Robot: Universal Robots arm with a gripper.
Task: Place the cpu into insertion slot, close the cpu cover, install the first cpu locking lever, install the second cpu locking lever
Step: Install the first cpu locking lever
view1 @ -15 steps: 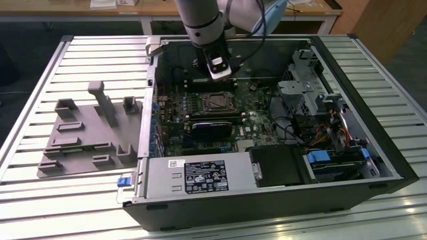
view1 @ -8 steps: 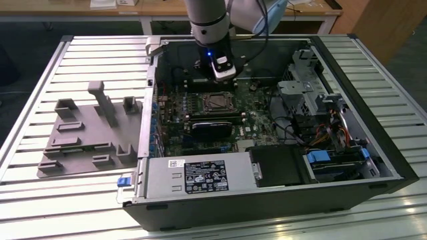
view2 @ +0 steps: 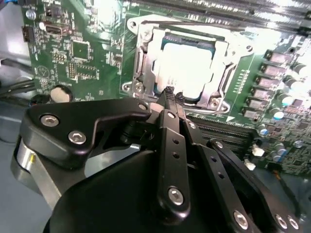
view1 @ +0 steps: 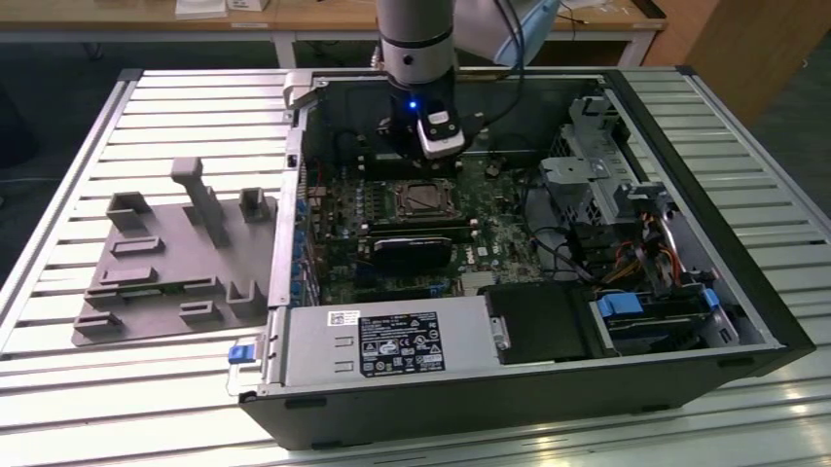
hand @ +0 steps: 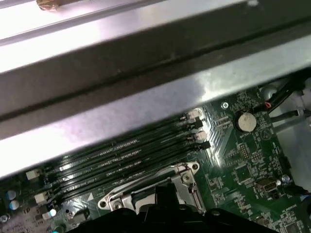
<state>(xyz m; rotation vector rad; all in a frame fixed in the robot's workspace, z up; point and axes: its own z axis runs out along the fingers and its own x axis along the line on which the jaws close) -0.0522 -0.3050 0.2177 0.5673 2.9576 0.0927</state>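
Observation:
In the exterior view the arm reaches down into the open computer case, with my gripper (view1: 437, 156) just beyond the far edge of the insertion slot (view1: 422, 197). In the second wrist view the cpu (view2: 187, 65) lies flat in the slot, its pale metal top glaring. The cpu cover (view2: 219, 54) lies down around it as a silvery frame. A thin wire lever (view2: 194, 22) runs along the far side of the frame. My gripper (view2: 170, 94) is shut, its black tips together right at the frame's near edge. The socket frame (hand: 150, 194) also appears in the first wrist view.
A black heatsink block (view1: 413, 251) sits near the slot. Long black memory slots (hand: 121, 155) and the case's metal wall (hand: 146, 107) lie close by, with a coin battery (hand: 246, 121) on the board. A grey fixture plate (view1: 169, 263) rests outside the case on the exterior view's left.

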